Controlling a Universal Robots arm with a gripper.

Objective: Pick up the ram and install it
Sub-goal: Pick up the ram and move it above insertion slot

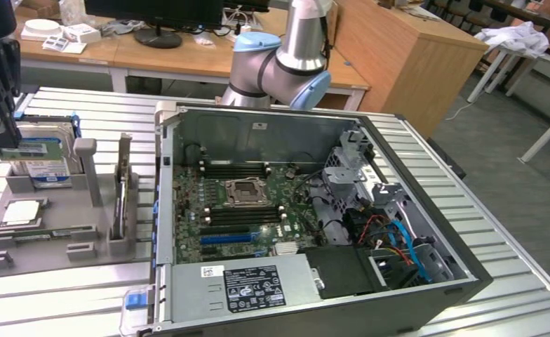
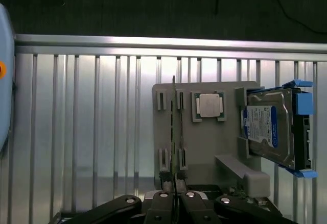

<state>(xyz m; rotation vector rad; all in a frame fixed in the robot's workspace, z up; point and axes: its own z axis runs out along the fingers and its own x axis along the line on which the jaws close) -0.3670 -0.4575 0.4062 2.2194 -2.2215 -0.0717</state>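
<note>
Ram [image 1: 22,151] hangs at the exterior view's far left, clamped in the shut gripper [image 1: 1,140] above the grey tray [image 1: 69,210] and well apart from the case [image 1: 256,112]. In the wrist view the ram [image 2: 173,132] shows edge-on as a thin line, with the fingers [image 2: 162,199] pinched around its middle and the tray's slotted posts to either side of it. Behind it in the exterior view a hard drive [image 1: 45,168] in a blue caddy stands on the tray, with a CPU [image 1: 22,210] lying flat nearer the camera. Further right, a card [image 1: 123,189] stands upright at the tray's edge. The open case lies on the slatted table [image 1: 69,295], motherboard [image 1: 242,203] exposed, its black memory slots [image 1: 238,168] near the CPU socket. The arm [image 1: 289,63] rises behind the case.
</note>
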